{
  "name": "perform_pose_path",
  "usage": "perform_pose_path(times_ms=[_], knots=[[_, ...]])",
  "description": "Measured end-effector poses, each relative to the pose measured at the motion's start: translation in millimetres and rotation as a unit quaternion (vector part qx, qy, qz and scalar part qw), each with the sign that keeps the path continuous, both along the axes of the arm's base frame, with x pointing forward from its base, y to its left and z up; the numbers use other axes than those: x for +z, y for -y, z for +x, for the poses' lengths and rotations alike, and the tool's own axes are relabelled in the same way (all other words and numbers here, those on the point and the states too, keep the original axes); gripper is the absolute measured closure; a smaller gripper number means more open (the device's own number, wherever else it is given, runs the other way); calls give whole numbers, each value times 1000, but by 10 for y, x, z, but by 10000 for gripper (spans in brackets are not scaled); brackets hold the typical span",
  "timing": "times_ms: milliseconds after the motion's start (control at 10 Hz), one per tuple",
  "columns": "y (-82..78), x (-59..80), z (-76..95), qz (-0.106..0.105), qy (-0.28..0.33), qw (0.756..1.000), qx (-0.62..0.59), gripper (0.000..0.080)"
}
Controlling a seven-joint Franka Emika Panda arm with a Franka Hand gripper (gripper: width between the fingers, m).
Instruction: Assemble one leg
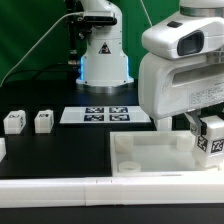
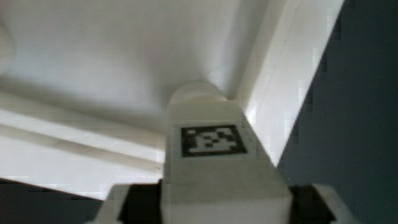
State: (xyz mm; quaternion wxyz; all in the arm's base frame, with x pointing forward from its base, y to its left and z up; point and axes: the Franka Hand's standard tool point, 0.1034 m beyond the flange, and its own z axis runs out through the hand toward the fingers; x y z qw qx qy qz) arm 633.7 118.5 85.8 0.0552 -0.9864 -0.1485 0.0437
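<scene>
You had the gripper (image 1: 205, 130) clamped on the leg (image 1: 211, 141). Its fingers (image 2: 128, 208) pressed the small white block from both sides, and the black-and-white tag faced outward. The leg hung over the tray (image 1: 150, 170), the big white square part, at the end toward the exterior view's right. The wrist view showed the leg's free end aimed into an inside corner of the tray, where two raised walls met. You could not tell from either view whether that end touched the tray floor or sat just above it. The part of the tray floor that showed in the exterior view was plain white.

Everything else lay outside the tray on the black table (image 1: 60, 150). Two loose legs (image 1: 43, 121) stood side by side, well apart from the tray on the exterior view's left. Another white piece (image 1: 2, 150) sat farther out on that side, cut by the frame edge and too little of it showed to name. The marker board (image 1: 107, 115) lay flat just behind the tray's far side. The arm's base (image 1: 103, 60) stood behind the tray, beyond the board.
</scene>
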Motion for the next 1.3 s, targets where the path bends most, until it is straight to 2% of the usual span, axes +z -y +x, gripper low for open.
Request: perform_pose_path(times_ms=[300,700,900,1200,1300], knots=[[-1,0,1,-2,-2,1000,-22,502],[6,-3,0,-23,-22,973,-227,502],[7,-5,-4,-34,-32,945,-323,502],[4,-7,-7,-47,-47,883,-464,502],[-4,-9,-11,-52,-55,849,-523,502]])
